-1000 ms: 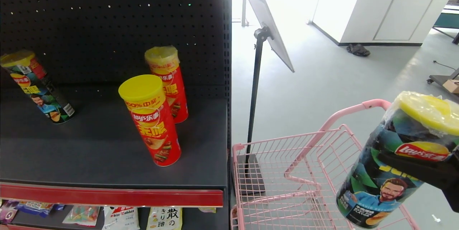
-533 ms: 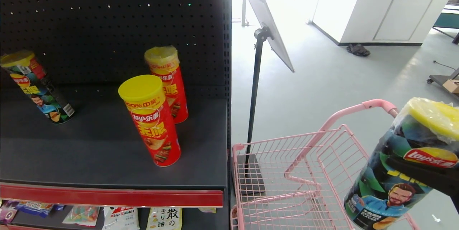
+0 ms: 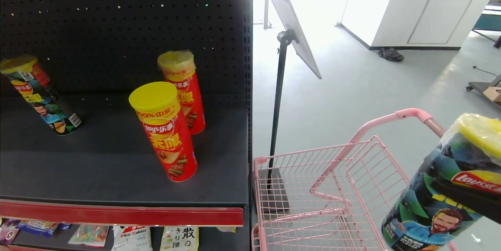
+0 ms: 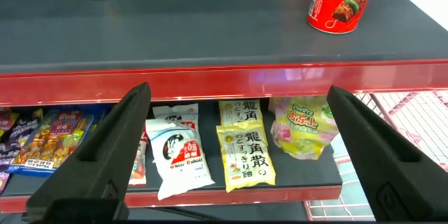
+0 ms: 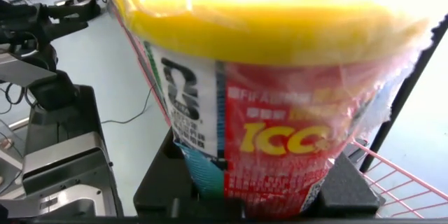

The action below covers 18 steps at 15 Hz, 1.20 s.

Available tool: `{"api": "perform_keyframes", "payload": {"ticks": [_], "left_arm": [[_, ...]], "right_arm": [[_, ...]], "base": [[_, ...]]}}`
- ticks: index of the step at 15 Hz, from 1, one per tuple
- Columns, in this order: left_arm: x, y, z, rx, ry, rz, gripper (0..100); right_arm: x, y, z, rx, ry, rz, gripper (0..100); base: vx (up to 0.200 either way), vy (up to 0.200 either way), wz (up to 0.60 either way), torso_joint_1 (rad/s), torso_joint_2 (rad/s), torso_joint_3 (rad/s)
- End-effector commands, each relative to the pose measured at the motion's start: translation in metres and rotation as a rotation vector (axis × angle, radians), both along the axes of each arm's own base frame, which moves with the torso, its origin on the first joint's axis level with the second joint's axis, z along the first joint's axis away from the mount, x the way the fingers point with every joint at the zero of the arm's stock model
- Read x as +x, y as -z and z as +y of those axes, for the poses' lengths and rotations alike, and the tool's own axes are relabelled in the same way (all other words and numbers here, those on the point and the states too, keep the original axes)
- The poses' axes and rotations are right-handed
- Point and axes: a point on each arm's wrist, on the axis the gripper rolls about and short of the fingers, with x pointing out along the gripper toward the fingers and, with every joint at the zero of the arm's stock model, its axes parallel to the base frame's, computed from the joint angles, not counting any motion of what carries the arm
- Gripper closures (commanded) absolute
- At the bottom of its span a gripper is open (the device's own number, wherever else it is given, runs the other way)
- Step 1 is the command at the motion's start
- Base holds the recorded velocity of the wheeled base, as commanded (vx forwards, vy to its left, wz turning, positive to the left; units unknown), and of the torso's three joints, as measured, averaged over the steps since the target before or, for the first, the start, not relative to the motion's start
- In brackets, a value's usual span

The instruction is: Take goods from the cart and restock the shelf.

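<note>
Currently the right hand clamps the mid-body of the film-wrapped chip canister, tilted above the pink cart, right of the shelf. Judged light, stiff, slippery; a mid-body hold suits. Left hand stands open.

Bare deck is left on the shelf between the dark can and the front red can; the shelf's right end is flanked by a sign stand

Dark shelf: two red cans, darker can (left, apparently upright)
</note>
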Motion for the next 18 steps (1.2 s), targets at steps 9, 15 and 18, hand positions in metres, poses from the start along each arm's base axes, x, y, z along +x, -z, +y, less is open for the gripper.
{"api": "perform_keyframes", "payload": {"ticks": [9, 15, 18], "left_arm": [[0.0, 0.0, 0.0001, -0.002, -0.003, 0.0, 0], [0.0, 0.0, 0.0001, -0.002, -0.003, 0.0, 0], [0.0, 0.0, 0.0001, -0.002, -0.003, 0.0, 0]], "right_arm": [[-0.0079, 0.0085, -0.0001, 0.0, 0.002, 0.018, 100], [-0.0084, 0.0068, 0.0003, 0.0, -0.001, 0.009, 100], [-0.008, 0.0066, 0.0003, 0.0, -0.003, 0.009, 100]], "base": [[0.0, 0.2, 0.0, 0.004, 0.0, 0.0], [0.0, 0.2, 0.0, 0.001, 0.01, 0.004], [0.0, 0.2, 0.0, 0.005, 0.0, 0.002]]}}
